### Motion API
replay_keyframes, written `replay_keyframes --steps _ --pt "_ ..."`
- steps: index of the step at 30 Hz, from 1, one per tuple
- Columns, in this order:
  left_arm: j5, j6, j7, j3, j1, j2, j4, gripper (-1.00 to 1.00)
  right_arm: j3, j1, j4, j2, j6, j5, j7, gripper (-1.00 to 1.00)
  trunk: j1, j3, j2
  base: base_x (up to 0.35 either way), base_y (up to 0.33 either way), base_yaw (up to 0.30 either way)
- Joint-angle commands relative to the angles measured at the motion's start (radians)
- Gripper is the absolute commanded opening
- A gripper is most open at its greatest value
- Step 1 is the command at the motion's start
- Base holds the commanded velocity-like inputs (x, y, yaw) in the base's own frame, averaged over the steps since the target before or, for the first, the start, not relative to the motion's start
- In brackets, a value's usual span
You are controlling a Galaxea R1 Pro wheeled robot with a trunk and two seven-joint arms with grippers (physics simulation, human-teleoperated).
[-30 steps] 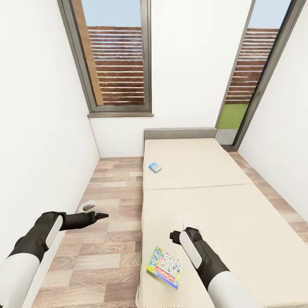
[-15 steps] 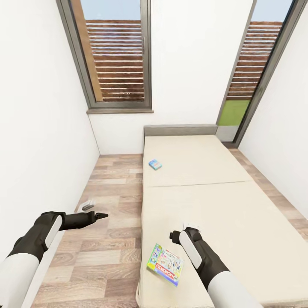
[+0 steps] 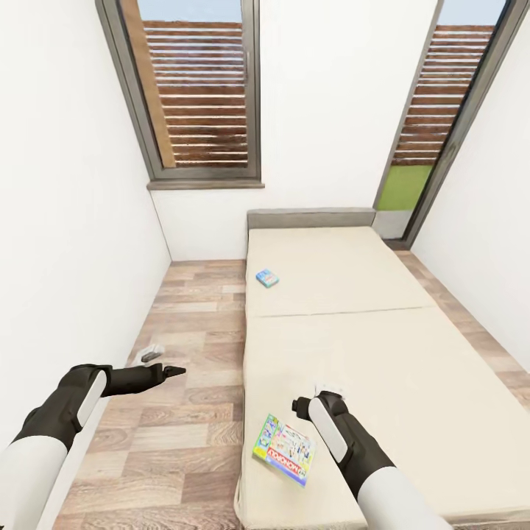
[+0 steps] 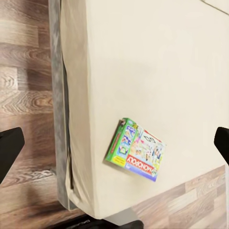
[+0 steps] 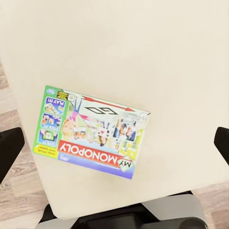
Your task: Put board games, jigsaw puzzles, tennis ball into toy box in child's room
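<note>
While both hands gape empty, white-green board game (image 5: 92,132) lies on bed (image 3: 412,368).

Matt beige cloth mattress (image 3: 346,353); wood-plank floor (image 3: 184,412); glossy printed game box (image 5: 90,131).

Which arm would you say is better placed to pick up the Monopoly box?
Right, probably: the right gripper hangs open over the bed beside the Monopoly box; the left gripper is over the floor.
</note>
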Motion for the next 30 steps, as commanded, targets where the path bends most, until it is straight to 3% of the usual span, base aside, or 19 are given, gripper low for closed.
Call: replay_keyframes --steps 1,30 --pt "0.001 0.005 -0.003 0.002 -0.001 0.000 0.000 1.00 0.003 -0.001 -0.001 -0.001 0.001 -0.010 -0.010 1.00 0.001 -0.004 -0.002 0.000 0.000 0.000" --pt "0.001 0.005 -0.003 0.005 -0.001 0.001 -0.001 1.00 0.003 -0.001 0.001 0.001 -0.003 -0.009 -0.010 1.00 0.001 -0.051 -0.002 0.000 0.000 0.000"
